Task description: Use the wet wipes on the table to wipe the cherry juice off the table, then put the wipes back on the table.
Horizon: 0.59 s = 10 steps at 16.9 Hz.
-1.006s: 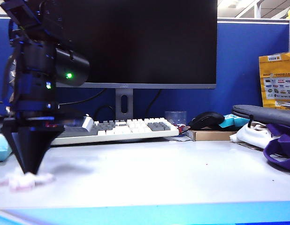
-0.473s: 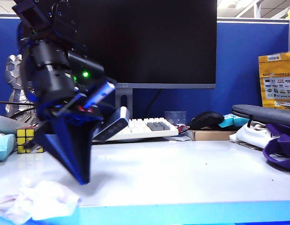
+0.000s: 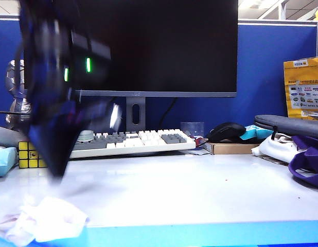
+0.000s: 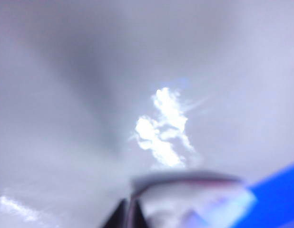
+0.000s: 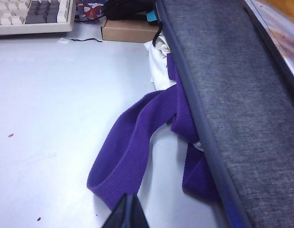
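Observation:
The wet wipes (image 3: 46, 220) lie crumpled, white with faint pink stains, at the table's (image 3: 190, 195) front left corner by the light blue edge. My left gripper (image 3: 56, 172) hangs blurred above and just behind them, apart from them. In the left wrist view its dark fingertips (image 4: 122, 216) stand close together with nothing between them, too smeared to read. Tiny red specks of cherry juice (image 3: 227, 180) dot the table, and more cherry juice (image 5: 10, 135) shows in the right wrist view. My right gripper (image 5: 128, 213) is shut and empty over the table beside a purple strap (image 5: 132, 147).
A keyboard (image 3: 133, 141) and a monitor stand (image 3: 136, 114) sit behind the work area. A Rubik's cube (image 3: 30, 154) and a light blue object (image 3: 2, 160) are at the left. A mouse (image 3: 227, 131), a grey bag (image 3: 293, 126) and a white cloth (image 3: 275, 146) crowd the right.
The left arm dragged the wipes toward the front edge, then left them there and swung up and back to the left. The right arm has not moved.

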### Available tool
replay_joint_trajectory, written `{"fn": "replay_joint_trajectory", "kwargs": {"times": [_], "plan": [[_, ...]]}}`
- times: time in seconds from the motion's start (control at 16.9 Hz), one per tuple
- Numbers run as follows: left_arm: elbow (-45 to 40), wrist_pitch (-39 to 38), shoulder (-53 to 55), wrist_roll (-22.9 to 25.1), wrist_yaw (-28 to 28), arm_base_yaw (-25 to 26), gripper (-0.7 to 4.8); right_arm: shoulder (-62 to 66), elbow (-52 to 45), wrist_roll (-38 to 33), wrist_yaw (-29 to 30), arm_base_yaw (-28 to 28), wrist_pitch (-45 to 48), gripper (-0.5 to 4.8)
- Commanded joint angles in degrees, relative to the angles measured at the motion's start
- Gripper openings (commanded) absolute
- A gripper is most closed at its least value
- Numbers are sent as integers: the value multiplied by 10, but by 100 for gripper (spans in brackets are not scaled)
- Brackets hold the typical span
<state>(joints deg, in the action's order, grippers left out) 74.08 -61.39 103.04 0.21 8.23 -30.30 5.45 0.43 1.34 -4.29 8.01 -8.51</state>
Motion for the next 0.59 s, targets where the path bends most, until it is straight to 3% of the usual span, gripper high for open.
{"fn": "replay_joint_trajectory", "kwargs": {"times": [0.06,0.24,0.41,0.59], "plan": [[31,-80,-19,9,7,-1,89,0,-1,-1,0,0,6,-1],[31,-165,-21,30,39,-3,89,0,-1,-1,0,0,6,-1],[31,-151,-21,54,113,-11,95,0,-1,-1,0,0,6,-1],[30,-137,-16,55,124,-29,176,0,-1,-1,0,0,6,-1]]}}
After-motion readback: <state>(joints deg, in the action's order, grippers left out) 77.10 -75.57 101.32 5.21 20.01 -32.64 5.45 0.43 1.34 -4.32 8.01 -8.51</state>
